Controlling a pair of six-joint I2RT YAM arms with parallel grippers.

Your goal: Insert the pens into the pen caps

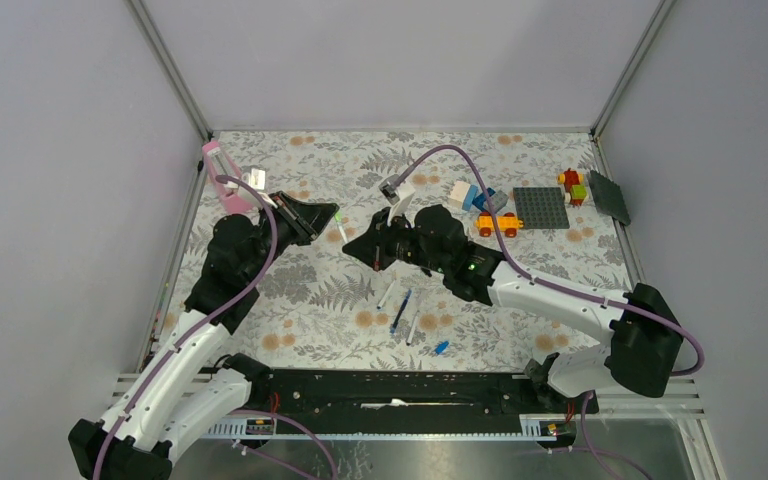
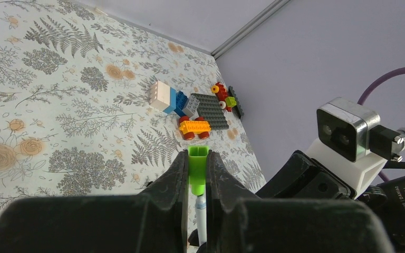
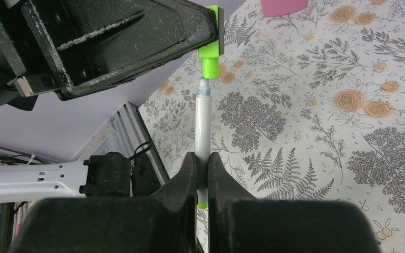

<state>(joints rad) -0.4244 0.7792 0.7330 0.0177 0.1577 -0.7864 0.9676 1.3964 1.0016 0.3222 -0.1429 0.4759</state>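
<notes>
My left gripper (image 2: 198,158) is shut on the bright green pen cap (image 2: 198,169), whose open end faces the right arm. The right gripper (image 3: 202,161) is shut on a white-barrelled pen (image 3: 203,124) with a green end plug. The pen's tip meets the mouth of the green cap (image 3: 209,58). From the top view both grippers meet above the mat's middle, the left gripper (image 1: 312,218) facing the right gripper (image 1: 368,246). On the mat lie a white pen (image 1: 387,293), a dark blue pen (image 1: 401,310), another white pen (image 1: 413,327) and a light blue cap (image 1: 441,347).
Toy bricks (image 1: 478,197), an orange wheeled brick (image 1: 498,222), a grey baseplate (image 1: 541,207) and a dark plate (image 1: 610,197) sit at the back right. A pink object (image 1: 222,170) stands at the back left. Grey walls enclose the mat.
</notes>
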